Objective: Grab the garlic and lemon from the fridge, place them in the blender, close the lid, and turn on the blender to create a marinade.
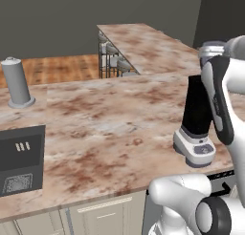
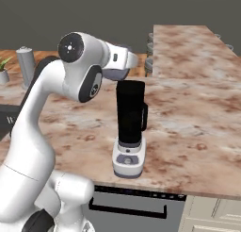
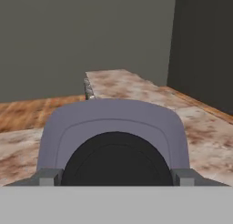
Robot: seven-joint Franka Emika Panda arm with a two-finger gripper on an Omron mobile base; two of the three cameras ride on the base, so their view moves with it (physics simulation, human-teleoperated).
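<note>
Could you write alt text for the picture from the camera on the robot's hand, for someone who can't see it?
A blue-grey lid with a round black centre sits between the robot's two grey fingertips, seen close up. Behind it a brown marbled counter stretches away towards a wooden floor and plain dark walls.

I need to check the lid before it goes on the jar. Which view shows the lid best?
The hand view: the lid sits large between the finger tips, blue-grey with its black round centre facing the camera. In the right base view it is a partly hidden grey shape behind the arm, above the blender. The left base view gives no clear look.
</note>
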